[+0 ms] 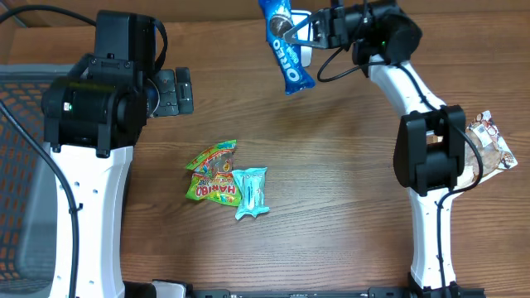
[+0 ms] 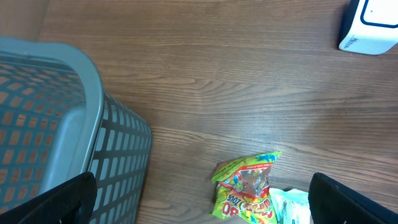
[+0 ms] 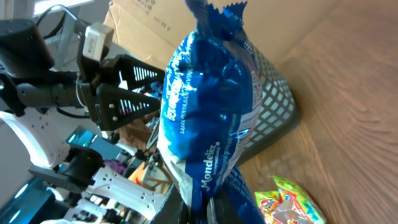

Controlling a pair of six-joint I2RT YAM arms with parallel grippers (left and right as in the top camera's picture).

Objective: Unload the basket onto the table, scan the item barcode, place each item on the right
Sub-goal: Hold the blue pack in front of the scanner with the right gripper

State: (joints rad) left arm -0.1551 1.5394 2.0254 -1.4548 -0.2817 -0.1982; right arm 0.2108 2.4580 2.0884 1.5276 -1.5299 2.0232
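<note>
A blue Oreo packet (image 1: 286, 41) hangs above the far edge of the table, with my right gripper (image 1: 308, 29) shut on its middle. In the right wrist view the packet (image 3: 211, 118) rises from the pinched jaws of the right gripper (image 3: 208, 208), its back print facing the camera. A white scanner box (image 2: 370, 28) stands at the far side, mostly hidden behind the packet in the overhead view. My left gripper (image 1: 178, 91) hovers at the left, open and empty, its fingertips (image 2: 62, 199) wide apart.
A green Haribo bag (image 1: 214, 172) and a light blue packet (image 1: 251, 192) lie mid-table. Another snack packet (image 1: 489, 149) lies at the right edge. A grey mesh basket (image 2: 56, 124) stands at the left.
</note>
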